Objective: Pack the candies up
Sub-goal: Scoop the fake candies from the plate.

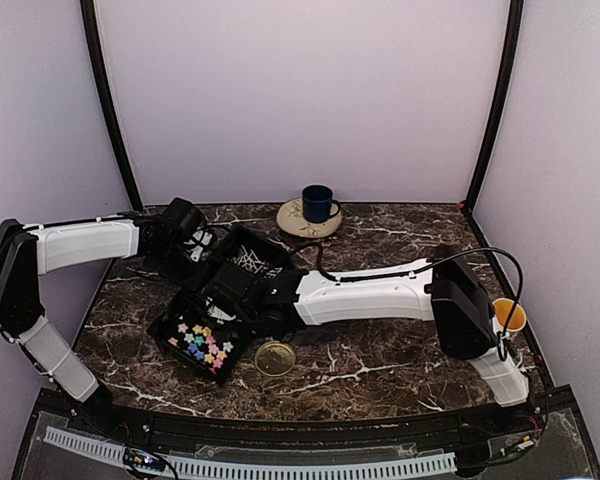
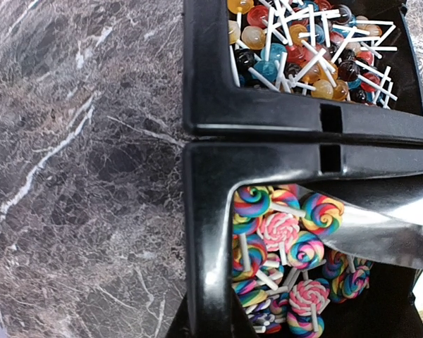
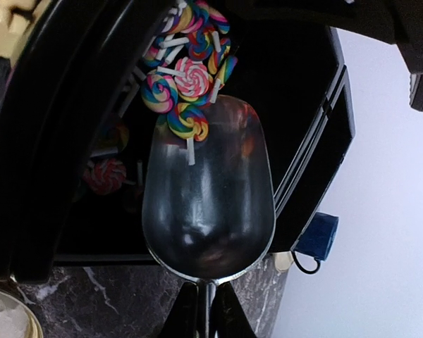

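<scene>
Right tool (image 3: 206,320) clamped on scoop (image 3: 208,211) handle, lip among candies (image 3: 190,77).
Candies sit in tray (image 2: 211,211); few touch scoop lip, bowl otherwise bare. Left tool (image 1: 185,222) clamped on tray's side wall. Lid (image 1: 275,357) off on bench (image 1: 400,350); packing looks mostly undone.

candies (image 2: 289,239) in tray (image 2: 204,211), scoop (image 3: 208,211) among candies

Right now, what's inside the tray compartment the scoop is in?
Rainbow swirl lollipops lie in it, several at the tip of the metal scoop. What lies under the scoop is covered.
</scene>
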